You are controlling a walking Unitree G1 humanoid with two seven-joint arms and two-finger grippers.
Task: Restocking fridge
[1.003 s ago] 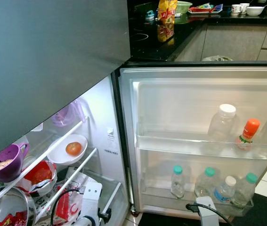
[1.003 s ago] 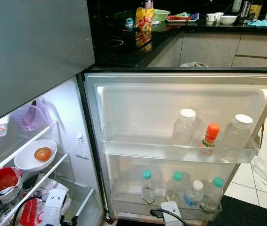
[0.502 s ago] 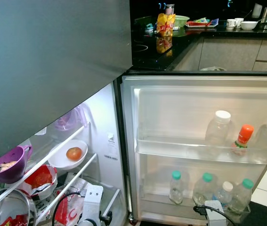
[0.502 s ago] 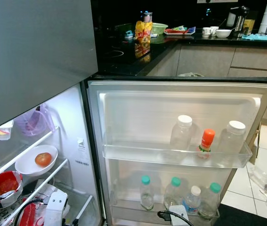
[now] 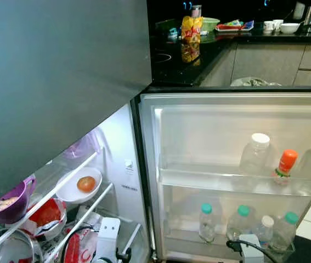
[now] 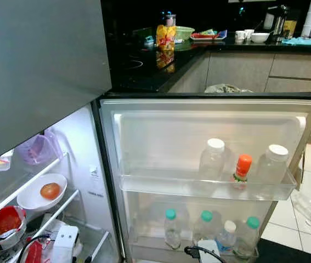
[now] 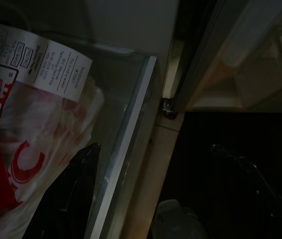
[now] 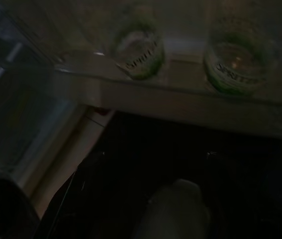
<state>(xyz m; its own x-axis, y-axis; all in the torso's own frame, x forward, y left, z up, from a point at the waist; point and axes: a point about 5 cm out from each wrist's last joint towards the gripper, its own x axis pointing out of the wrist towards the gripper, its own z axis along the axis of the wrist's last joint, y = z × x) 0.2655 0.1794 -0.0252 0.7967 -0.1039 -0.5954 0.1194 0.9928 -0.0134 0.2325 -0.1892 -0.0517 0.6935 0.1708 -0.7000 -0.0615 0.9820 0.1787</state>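
The fridge stands open, its door point(image 5: 199, 118) swung to my right. The door's upper shelf point(image 5: 210, 181) holds two clear white-capped bottles point(image 5: 255, 153) and an orange-capped bottle point(image 5: 284, 167). Several small water bottles point(image 5: 206, 222) stand on the lower shelf. Inside are a white bowl point(image 5: 70, 192) with a tomato point(image 5: 85, 183), a purple bowl point(image 5: 10, 203) and a red bag point(image 5: 48, 211). My left gripper point(image 7: 160, 199) is open, low beside a red-and-white plastic bag point(image 7: 36, 114) at the drawer's glass edge point(image 7: 131, 139). My right gripper point(image 8: 145, 184) is open below the green-labelled bottles point(image 8: 138, 55).
The grey freezer door point(image 5: 62, 71) overhangs the upper left. Behind the fridge door runs a black counter point(image 5: 171, 57) with a yellow snack bag point(image 5: 191, 27), cups and bowls. White floor tiles point(image 6: 309, 219) and a dark mat point(image 6: 287, 255) lie to the right.
The whole picture has shifted a little, so my head moved. Both arms sit slightly lower in the picture. Nothing in the fridge or on its door has moved.
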